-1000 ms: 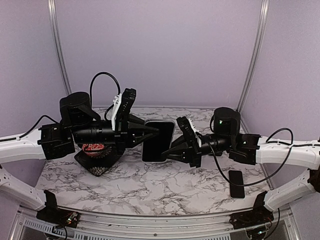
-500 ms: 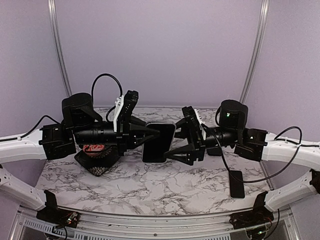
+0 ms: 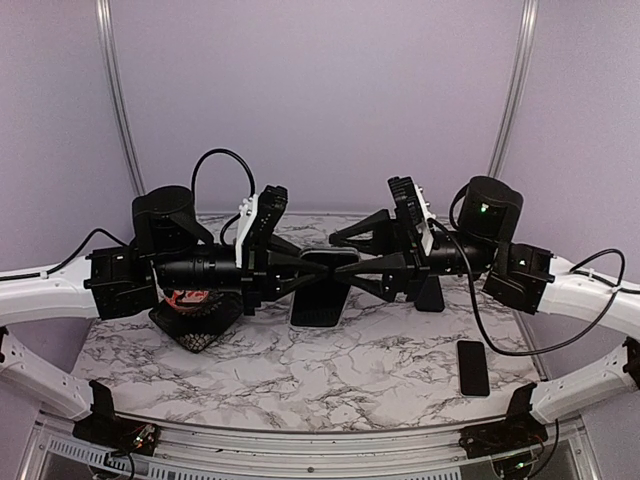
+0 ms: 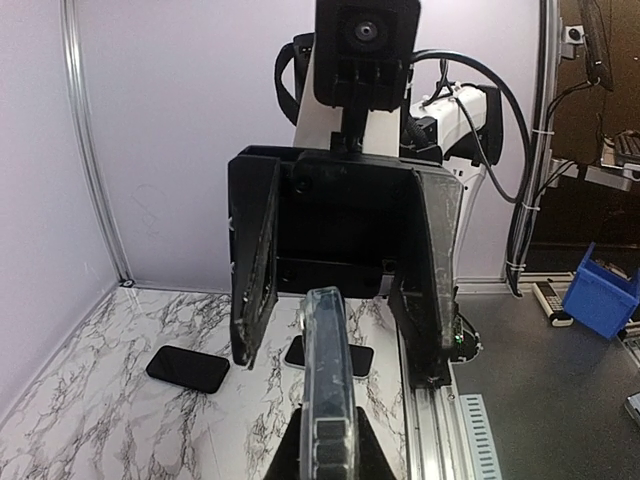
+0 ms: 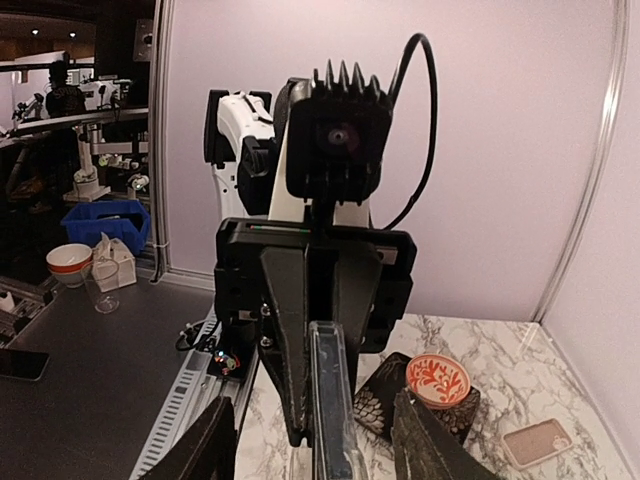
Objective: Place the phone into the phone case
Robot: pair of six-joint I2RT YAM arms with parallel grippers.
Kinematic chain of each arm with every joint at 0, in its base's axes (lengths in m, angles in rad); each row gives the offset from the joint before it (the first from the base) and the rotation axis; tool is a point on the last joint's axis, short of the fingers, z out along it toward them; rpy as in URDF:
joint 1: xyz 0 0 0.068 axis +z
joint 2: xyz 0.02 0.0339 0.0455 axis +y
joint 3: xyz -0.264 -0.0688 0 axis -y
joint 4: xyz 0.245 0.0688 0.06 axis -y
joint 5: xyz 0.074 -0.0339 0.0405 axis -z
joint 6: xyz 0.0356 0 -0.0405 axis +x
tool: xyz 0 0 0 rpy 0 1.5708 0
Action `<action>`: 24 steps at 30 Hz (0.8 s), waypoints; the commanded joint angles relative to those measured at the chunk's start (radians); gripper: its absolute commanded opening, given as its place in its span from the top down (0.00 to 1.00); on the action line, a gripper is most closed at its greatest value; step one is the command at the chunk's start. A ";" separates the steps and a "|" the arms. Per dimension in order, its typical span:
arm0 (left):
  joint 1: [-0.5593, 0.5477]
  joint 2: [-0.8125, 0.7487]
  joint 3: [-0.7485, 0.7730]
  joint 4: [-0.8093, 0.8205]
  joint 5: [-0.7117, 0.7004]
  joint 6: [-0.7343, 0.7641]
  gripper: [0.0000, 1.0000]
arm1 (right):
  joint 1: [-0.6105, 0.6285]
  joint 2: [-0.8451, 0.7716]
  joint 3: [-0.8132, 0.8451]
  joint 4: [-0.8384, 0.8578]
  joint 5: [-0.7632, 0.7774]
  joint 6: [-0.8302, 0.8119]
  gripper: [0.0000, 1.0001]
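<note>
Top external view puts the case (image 3: 318, 305) in mid-air between the arms. Your left gripper (image 3: 318, 276) is clamped on one end, and the right gripper (image 3: 345, 258) stands apart around the other end. The phone (image 3: 472, 367) is in the case. If you close the right gripper off-centre, the case may twist out of that thin pinch and drop. Both wrist views show the case edge-on.

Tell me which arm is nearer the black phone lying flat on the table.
Right. The right arm passes close by the black phone; the left arm is far off on the opposite side.
</note>
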State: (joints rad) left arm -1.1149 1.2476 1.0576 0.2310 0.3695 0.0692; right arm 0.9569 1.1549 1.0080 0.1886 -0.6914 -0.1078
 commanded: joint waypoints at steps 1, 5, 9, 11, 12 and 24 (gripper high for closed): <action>-0.011 -0.011 0.046 0.050 0.019 0.017 1.00 | 0.012 0.025 0.042 -0.019 -0.010 0.001 0.46; -0.011 -0.014 0.038 0.050 0.014 0.018 1.00 | 0.013 0.025 0.040 -0.022 -0.016 -0.002 0.37; -0.014 -0.019 0.035 0.050 0.013 0.021 1.00 | 0.013 0.021 0.032 -0.020 -0.021 -0.004 0.40; -0.016 -0.021 0.032 0.050 0.008 0.024 1.00 | 0.013 0.024 0.033 -0.018 -0.030 -0.004 0.48; -0.016 -0.021 0.029 0.050 0.009 0.024 1.00 | 0.013 0.025 0.034 -0.021 -0.033 -0.004 0.52; -0.016 -0.050 0.005 0.050 0.006 0.034 1.00 | -0.004 -0.052 -0.006 -0.105 -0.029 -0.054 0.52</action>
State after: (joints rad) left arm -1.1255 1.2373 1.0618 0.2310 0.3683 0.0914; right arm 0.9596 1.1526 1.0096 0.1093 -0.7151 -0.1463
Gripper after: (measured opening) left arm 0.055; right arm 0.473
